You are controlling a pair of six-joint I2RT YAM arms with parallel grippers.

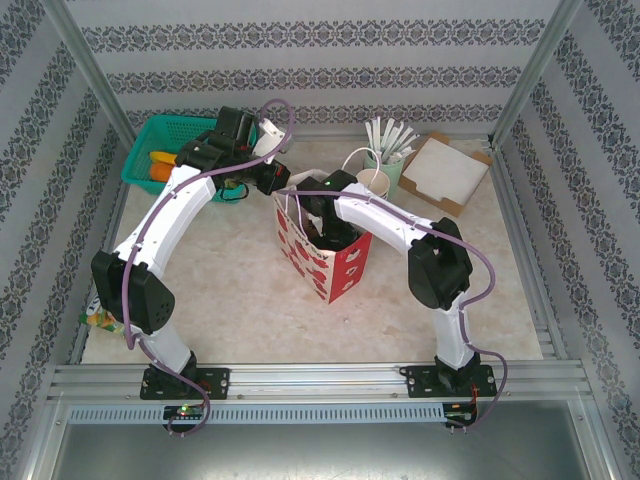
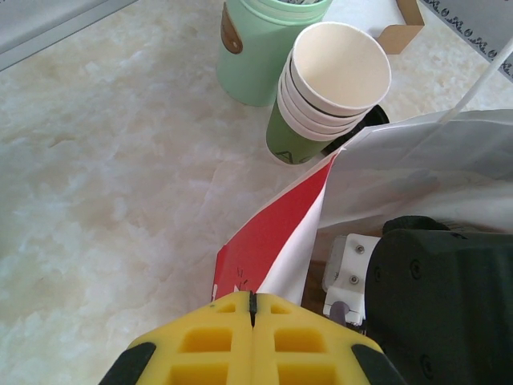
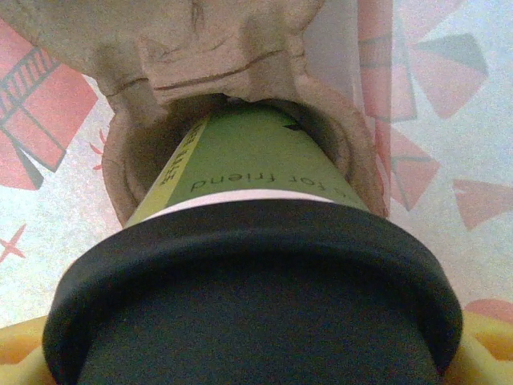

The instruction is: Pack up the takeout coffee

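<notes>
Your left gripper (image 2: pixel 252 309) is at the far-left rim of the paper bag (image 1: pixel 335 270), yellow fingers (image 2: pixel 200 341) pressed together and pinching the bag's red-and-white edge. The bag stands upright about mid-table (image 1: pixel 230 290), somewhat toward the far edge, mouth open. Your right gripper (image 1: pixel 318 222) reaches down through that mouth. In the right wrist view its fingers (image 3: pixel 489 357) are spread wide, one against each side of the black lid (image 3: pixel 256 305), gripping the takeout coffee (image 3: pixel 256 160) there. The coffee is inside the bag, and the base of its green body sits in a round socket of a brown pulp cup carrier (image 3: pixel 160 64); how deep it sits, you cannot tell. Printed red-and-white bag wall shows around the carrier. Just beyond the bag, toward the far edge, a stack of cream cups (image 2: pixel 337 80) stands beside a pale green holder (image 2: pixel 256 48) of white sticks. A cardboard box (image 1: pixel 445 172) lies near the far right corner and a green basket (image 1: pixel 160 135) at the far left corner.
</notes>
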